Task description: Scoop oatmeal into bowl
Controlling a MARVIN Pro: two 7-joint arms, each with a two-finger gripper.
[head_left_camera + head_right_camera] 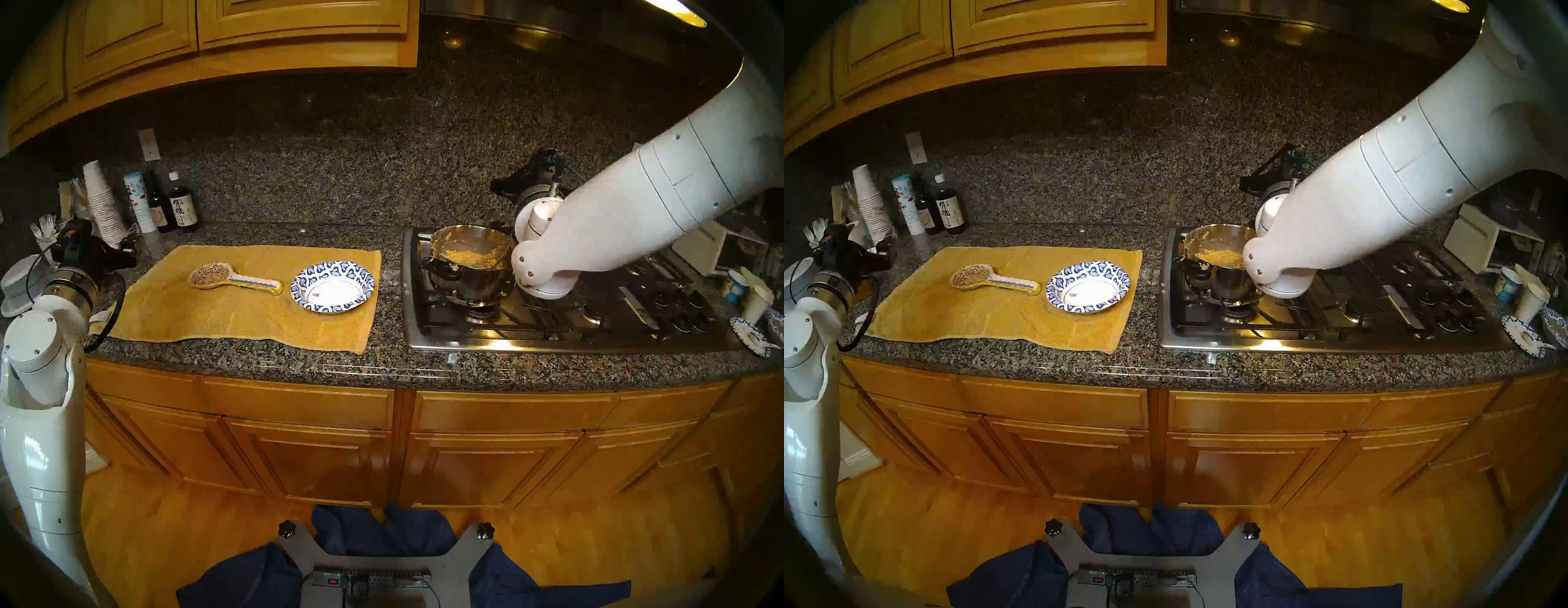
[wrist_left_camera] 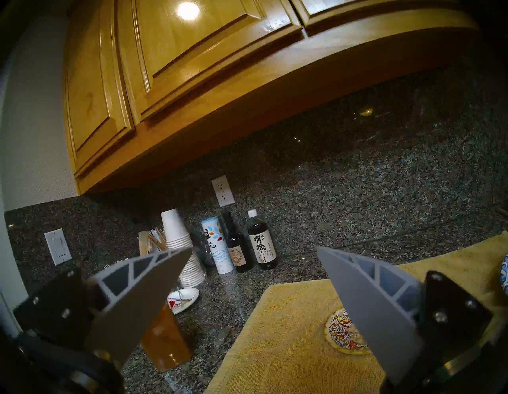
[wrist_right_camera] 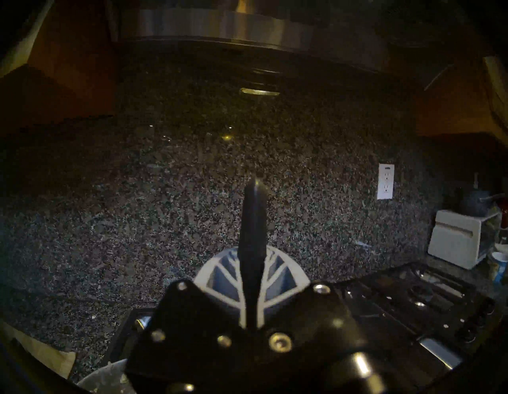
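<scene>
right wrist: right claw [image 3: 251,289] clenched on slim black handle [image 3: 253,220]; left claw [image 2: 254,253] released.

My robot's arms [image 1: 662,204] are glossy white tubular shells with rounded joint caps and small dark screws. My left arm's wrist [image 1: 70,282] carries a ribbed metal ring and a looping black cable [image 1: 102,335]. Each gripper has black mounting plates with silver screws [image 2: 450,305] and grey, ribbed, wedge-shaped fingers [image 2: 137,297].
</scene>
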